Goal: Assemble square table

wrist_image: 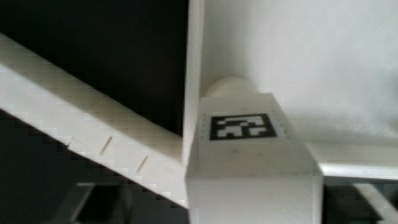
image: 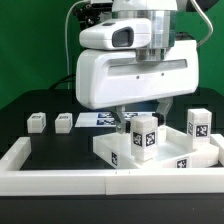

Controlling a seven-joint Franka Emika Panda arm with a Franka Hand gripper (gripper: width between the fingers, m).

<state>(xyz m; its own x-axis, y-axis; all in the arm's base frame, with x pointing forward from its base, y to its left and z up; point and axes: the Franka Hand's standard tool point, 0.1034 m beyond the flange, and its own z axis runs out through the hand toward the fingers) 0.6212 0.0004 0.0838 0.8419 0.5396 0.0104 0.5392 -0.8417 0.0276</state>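
Observation:
The white square tabletop slab [image: 160, 158] lies at the exterior view's lower right, against the rim wall. One white leg [image: 143, 135] with tags stands upright on its near corner. My gripper [image: 143, 116] is right above this leg, fingers spread to either side. In the wrist view the leg [wrist_image: 246, 150] with its tag stands between my fingers [wrist_image: 368, 196], with dark gaps on both sides, so my gripper [wrist_image: 226, 202] is open around it. The slab also shows in the wrist view [wrist_image: 302, 50]. A second leg [image: 197, 123] stands at the slab's right. Two more legs [image: 37, 122] [image: 64, 121] lie at left.
The long white rim wall [image: 55, 178] runs along the front and up the left side; it also crosses the wrist view [wrist_image: 80, 115] diagonally. The marker board [image: 98, 120] lies flat behind the slab, under the arm.

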